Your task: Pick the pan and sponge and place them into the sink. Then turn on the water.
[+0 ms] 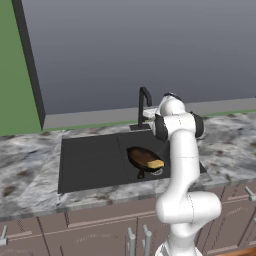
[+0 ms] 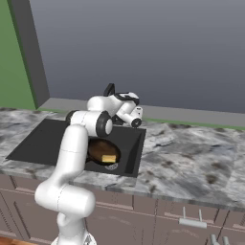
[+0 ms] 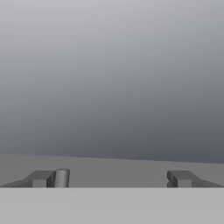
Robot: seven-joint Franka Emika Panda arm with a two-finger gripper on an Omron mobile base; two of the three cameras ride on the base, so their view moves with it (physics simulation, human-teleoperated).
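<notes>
While the jaws stand wide apart and empty near the slim black faucet (image 1: 144, 106), round dark pan (image 1: 143, 158) lying inside the matte black sink (image 1: 90, 162), yellow rectangular sponge (image 1: 156, 163) resting on it, marbled grey worktop (image 2: 191, 153) around the sink.

No text, label, brand, number or sign can be read on anything in these pictures.
</notes>
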